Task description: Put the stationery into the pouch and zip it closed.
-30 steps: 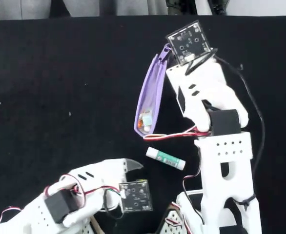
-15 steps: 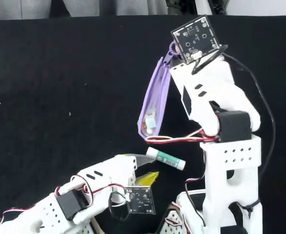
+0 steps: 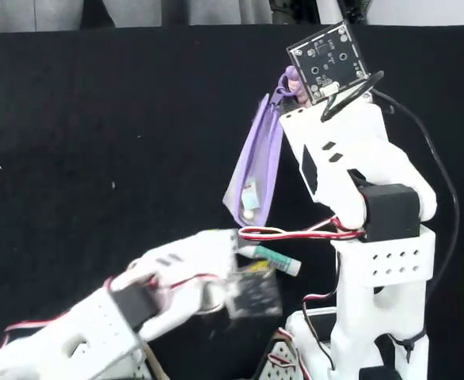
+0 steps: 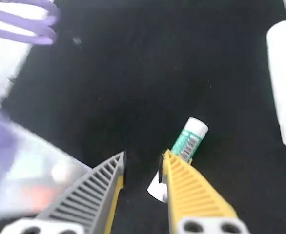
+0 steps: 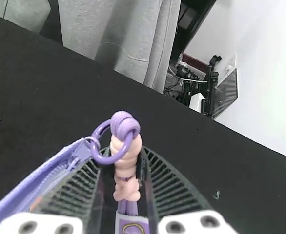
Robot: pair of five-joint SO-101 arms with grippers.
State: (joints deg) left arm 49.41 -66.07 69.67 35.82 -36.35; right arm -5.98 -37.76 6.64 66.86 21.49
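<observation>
While spread beside cylindrical glue stick (image 4: 189, 139), ribbed left hand (image 4: 144, 156); right hand (image 5: 124, 155) clenched on knotted cord (image 5: 125, 171) of purple pouch (image 3: 256, 162).

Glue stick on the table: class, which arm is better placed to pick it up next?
Left. The left hand is open beside the glue stick, while the right hand is shut on the zipper pull of the purple pouch, holding it.
</observation>
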